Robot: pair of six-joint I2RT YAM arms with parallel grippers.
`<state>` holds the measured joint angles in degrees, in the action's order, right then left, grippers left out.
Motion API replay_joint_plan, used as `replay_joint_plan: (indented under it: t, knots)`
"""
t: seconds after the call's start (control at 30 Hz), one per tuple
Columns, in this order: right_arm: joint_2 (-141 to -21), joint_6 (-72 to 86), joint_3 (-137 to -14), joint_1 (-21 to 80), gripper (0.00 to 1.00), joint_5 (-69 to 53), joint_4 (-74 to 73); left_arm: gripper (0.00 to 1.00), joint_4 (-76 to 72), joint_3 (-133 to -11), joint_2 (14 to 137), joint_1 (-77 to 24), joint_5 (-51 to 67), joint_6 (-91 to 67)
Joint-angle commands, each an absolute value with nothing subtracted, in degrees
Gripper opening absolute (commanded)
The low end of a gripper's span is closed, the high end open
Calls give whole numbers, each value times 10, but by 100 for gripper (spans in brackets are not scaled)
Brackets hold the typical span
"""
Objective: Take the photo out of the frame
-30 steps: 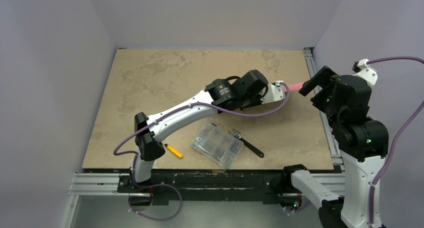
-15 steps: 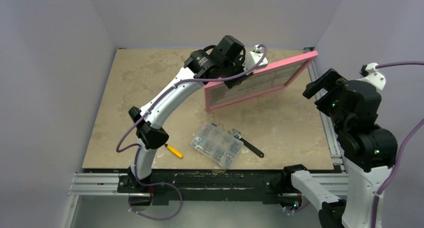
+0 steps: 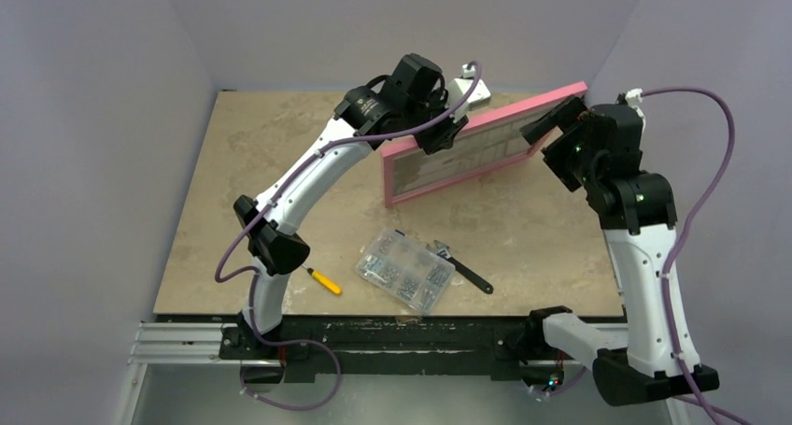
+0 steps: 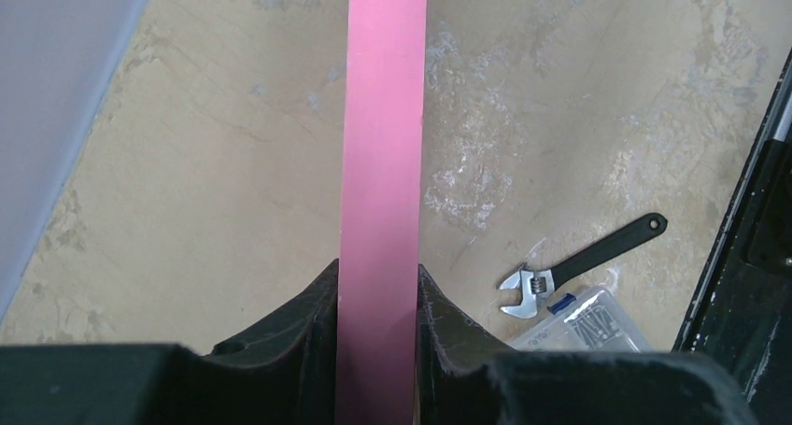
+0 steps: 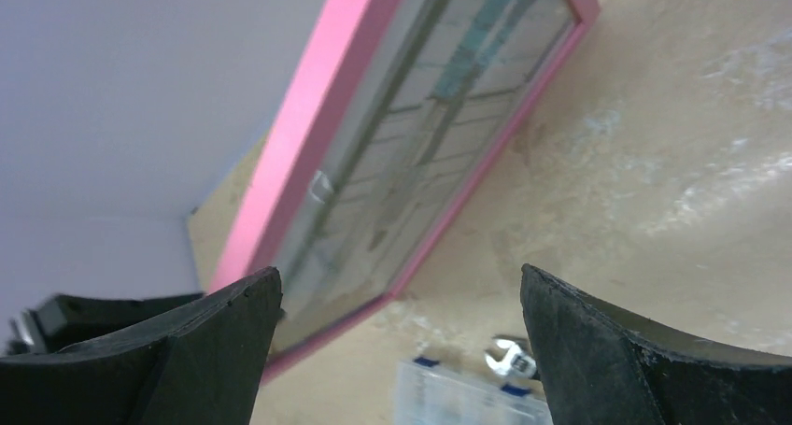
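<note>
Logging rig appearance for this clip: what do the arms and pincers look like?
The left arm and right arm have white link shells, black joint housings, a purple cable looped along each. The left pincer and right pincer have thick matte-black wedge fingers.

Frame (image 3: 486,149): matt pink rim, glossy glazing. Table (image 3: 271,154): mottled stone-look.

my left arm (image 3: 304,173) and right arm (image 3: 644,257) wear white shells between bulky black joints, each trailed by a purple cable (image 3: 729,149). tiny green lights dot the right one. my right gripper (image 5: 400,276) has matte black, wedge-shaped fingers (image 5: 616,350), lightly scuffed.
</note>
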<state>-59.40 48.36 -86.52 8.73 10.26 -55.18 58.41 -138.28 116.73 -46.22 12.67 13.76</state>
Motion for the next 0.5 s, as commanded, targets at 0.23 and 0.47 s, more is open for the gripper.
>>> replay_joint_plan:
  t: [0.23, 0.47]
  knots:
    - [-767, 631, -1030, 88, 93, 89, -552, 0, 461, -1349, 1157, -466, 238, 44]
    - [-833, 643, -1040, 89, 84, 94, -564, 0, 458, -1338, 1156, -467, 235, 46]
